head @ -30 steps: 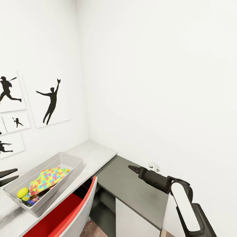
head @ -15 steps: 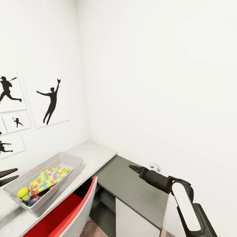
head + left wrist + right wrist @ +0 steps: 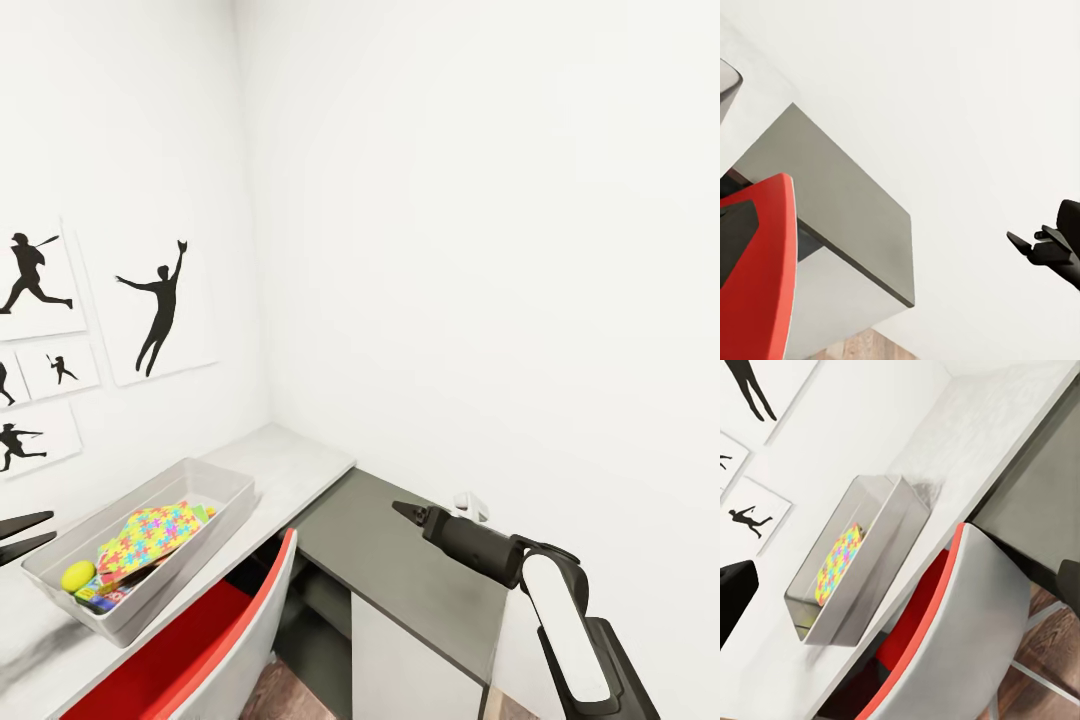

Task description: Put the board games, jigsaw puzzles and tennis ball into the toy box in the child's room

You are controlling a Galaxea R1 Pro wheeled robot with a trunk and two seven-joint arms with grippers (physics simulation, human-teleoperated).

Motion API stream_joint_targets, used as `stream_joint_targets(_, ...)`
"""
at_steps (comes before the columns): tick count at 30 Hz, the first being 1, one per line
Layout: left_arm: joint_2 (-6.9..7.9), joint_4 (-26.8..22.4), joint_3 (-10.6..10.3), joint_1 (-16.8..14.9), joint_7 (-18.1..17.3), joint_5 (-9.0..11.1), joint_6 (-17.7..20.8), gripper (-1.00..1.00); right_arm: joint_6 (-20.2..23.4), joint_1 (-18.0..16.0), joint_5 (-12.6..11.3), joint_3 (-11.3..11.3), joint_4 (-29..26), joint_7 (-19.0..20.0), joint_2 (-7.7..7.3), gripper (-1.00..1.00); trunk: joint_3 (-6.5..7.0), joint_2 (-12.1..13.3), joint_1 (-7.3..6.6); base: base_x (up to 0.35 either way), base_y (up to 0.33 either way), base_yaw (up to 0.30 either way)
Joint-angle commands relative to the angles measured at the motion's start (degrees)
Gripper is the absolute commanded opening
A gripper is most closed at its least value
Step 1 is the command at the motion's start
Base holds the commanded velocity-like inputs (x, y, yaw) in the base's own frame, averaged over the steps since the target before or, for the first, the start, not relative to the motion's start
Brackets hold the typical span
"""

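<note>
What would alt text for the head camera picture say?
A grey toy box on a pale table holds a colourful jigsaw puzzle and a tennis ball. A red chair is tucked beneath; the right gripper hovers over a dark side unit.

Right arm extended forward, right end effector (image 3: pixel 402 511) open, left end effector (image 3: pixel 28 534) fingers parted

Table (image 3: pixel 290 465): pale grey speckled top, set in the corner against the white walls.
On the table: toy box (image 3: pixel 205 477), light grey, open-topped, near the front edge.
Side unit (image 3: pixel 400 570): lower, dark grey top, white front panel, butted against the table's end.
On the side unit: nothing.
Floor (image 3: pixel 1050 660): wood planks, visible beneath the furniture.
</note>
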Motion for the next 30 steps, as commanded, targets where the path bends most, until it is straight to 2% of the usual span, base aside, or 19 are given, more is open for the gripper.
stream_joint_targets(1,0.0,0.03,0.01,-0.02,-0.24,-0.07,0.61,1.0,0.24,-0.02,0.18,-0.04,-0.02,0.18,0.03,1.0,-0.03,-0.05,0.02,-0.003,0.0,0.0)
stream_joint_targets(25,0.06,0.29,0.21,-0.01,-0.24,-0.06,0.68,1.0,0.24,-0.02,0.18,-0.12,-0.09,0.18,0.03,1.0,-0.03,-0.05,0.02,-0.004,0.0,0.0)
stream_joint_targets(30,0.06,0.3,0.22,0.0,-0.24,-0.02,0.67,1.0,0.3,-0.02,0.13,-1.72,-0.04,0.18,0.03,1.0,-0.03,-0.05,0.02,-0.157,0.065,0.0)
